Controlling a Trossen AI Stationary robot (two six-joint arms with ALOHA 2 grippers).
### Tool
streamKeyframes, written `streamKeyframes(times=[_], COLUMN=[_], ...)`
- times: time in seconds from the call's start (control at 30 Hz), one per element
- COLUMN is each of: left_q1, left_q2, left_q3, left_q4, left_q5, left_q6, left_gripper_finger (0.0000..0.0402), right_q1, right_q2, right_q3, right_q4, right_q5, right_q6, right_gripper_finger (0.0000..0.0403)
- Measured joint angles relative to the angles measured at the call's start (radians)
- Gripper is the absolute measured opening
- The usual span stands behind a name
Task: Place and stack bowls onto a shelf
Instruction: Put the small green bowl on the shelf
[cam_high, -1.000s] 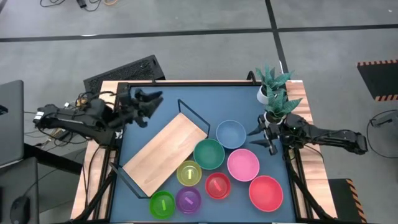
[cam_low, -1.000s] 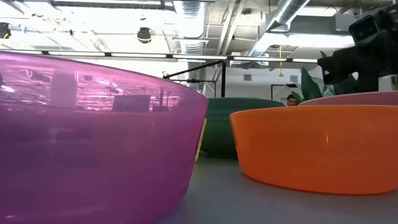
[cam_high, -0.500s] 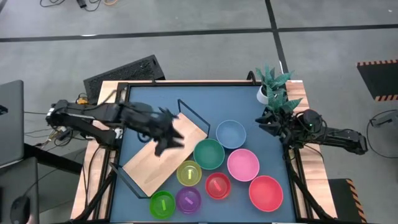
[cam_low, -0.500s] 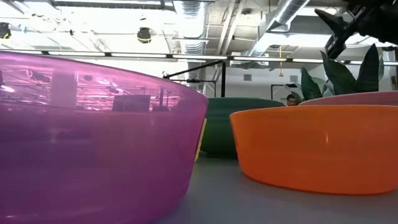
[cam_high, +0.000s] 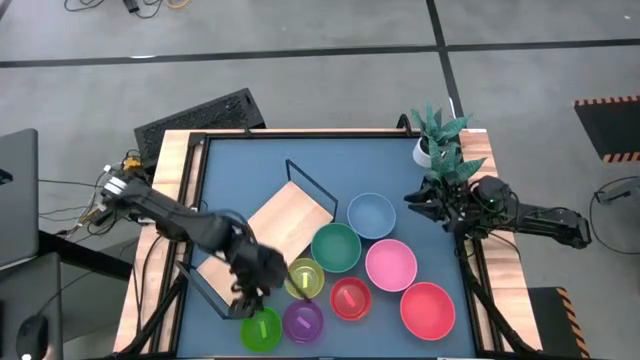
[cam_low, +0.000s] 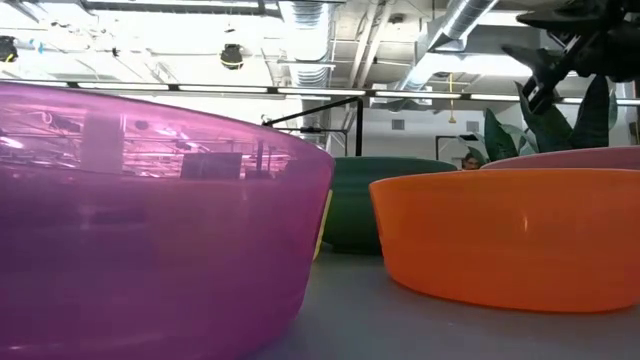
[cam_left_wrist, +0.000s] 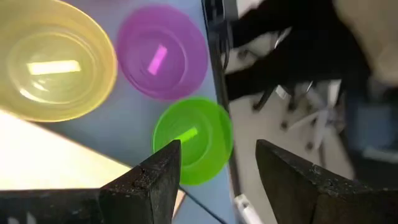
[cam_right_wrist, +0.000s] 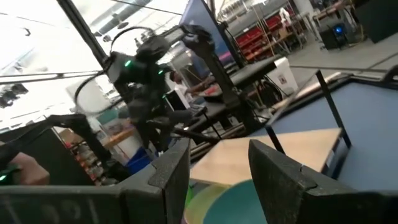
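Light wood shelf (cam_high: 268, 243): lies diagonally on the blue tabletop (cam_high: 375, 165), left of frame centre in the high view; thin black wire frame at both ends; no bowl on it.
Blue bowl (cam_high: 371, 215): just right of the shelf's upper end.
Dark green bowl (cam_high: 336, 247): below-left of the blue one, close to the shelf edge.
Pink bowl (cam_high: 391, 265): right of the dark green bowl.
Large red bowl (cam_high: 428, 309): lower right of the table.
Yellow bowl (cam_high: 307, 279): against the shelf's lower long edge, partly under the left arm.
Small red bowl (cam_high: 350, 298): right of the yellow bowl.
Purple bowl (cam_high: 303, 321): bottom edge of the table, beside the lime green bowl (cam_high: 261, 329).
Left gripper (cam_high: 247, 297): reached across the shelf to the lower centre of the frame, over the lime green bowl's upper rim; fingers apart, nothing between them. Its wrist camera looks down on the lime green bowl between the two fingers.
Right gripper (cam_high: 418, 198): at the table's right edge, beside the potted plants (cam_high: 440, 150), just right of the blue bowl; fingers spread, holding nothing.
Low view: purple bowl fills the left foreground, small red bowl at right.
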Motion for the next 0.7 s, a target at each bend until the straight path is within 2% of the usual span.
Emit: streamKeyframes(times=[0.1, 0.3, 0.4, 0.7], left_q1=[-0.048, -0.085, -0.082, -0.081], left_q2=[0.052, 0.071, 0.071, 0.078], left_q3=[0.000, -0.001, -0.034, -0.158], left_q4=[-0.004, -0.053, -0.035, 0.160], left_q5=[-0.031, -0.212, -0.212, -0.201], left_q6=[0.060, 0.164, 0.151, 0.106], left_gripper_finger=[0.0192, 0.0192, 0.0192, 0.0192], right_q1=[0.000, 0.000, 0.000, 0.000], right_q2=[0.000, 0.000, 0.000, 0.000], right_q3=[0.000, 0.001, 0.001, 0.002], right_q4=[-0.001, -0.001, -0.002, -0.048], right_q5=[0.014, 0.015, 0.016, 0.017], right_q6=[-0.003, -0.002, -0.002, 0.017], right_gripper_finger=[0.0189, 0.0189, 0.0189, 0.0189])
